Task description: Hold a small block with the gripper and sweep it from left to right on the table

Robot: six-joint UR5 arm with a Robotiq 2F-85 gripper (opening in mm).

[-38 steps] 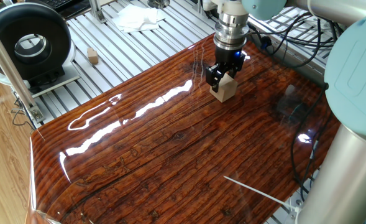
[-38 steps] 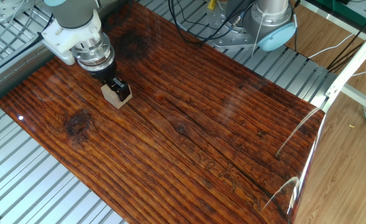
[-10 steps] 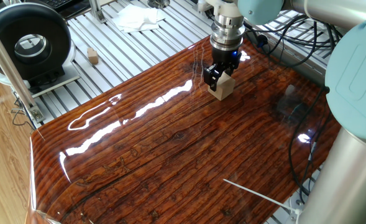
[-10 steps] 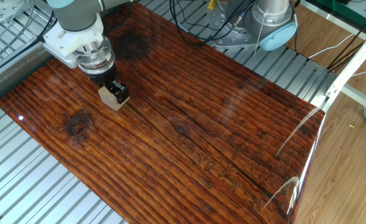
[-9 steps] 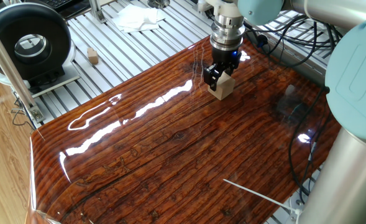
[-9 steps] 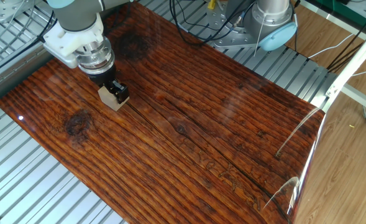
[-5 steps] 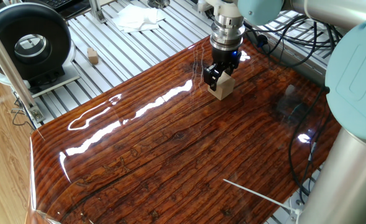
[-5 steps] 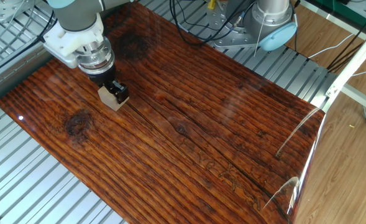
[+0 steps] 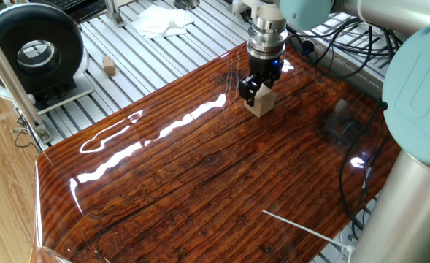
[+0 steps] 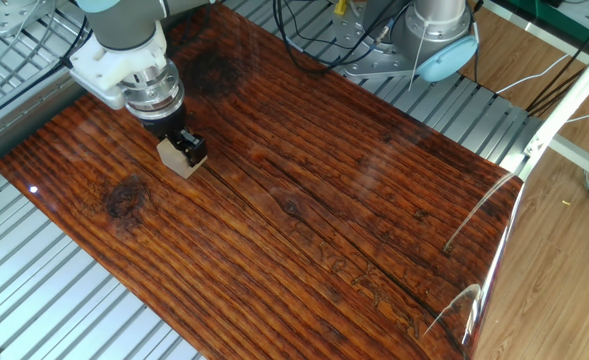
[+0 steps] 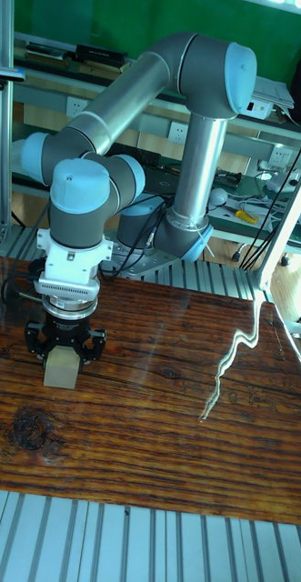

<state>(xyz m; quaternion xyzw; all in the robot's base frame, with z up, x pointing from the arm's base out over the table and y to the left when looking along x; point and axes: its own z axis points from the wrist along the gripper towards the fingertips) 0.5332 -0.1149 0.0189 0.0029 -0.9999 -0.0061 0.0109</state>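
The bench (image 9: 200,183), a large glossy reddish-brown board with strong grain, was seen lying on a ribbed aluminium slat frame (image 9: 127,58). The arm (image 11: 123,109) was bent down over the bench's far corner in one fixed view, which is the left end in the tall fixed view. The hand (image 9: 259,89) (image 10: 184,143) (image 11: 64,350) was found clenched on the small block (image 9: 260,102) (image 10: 180,159) (image 11: 62,371), a black finger pressed to each side, and the block's underside appeared to be touching the bench. Compared with the frames from 3.8 s ago, the hand and block were found shifted slightly, up and to the left in one fixed view, down and to the left in the other; from 1.0 s ago onward no change was noted. A tinier brownish block (image 9: 109,66) was seen on the slats, well apart from the bench.
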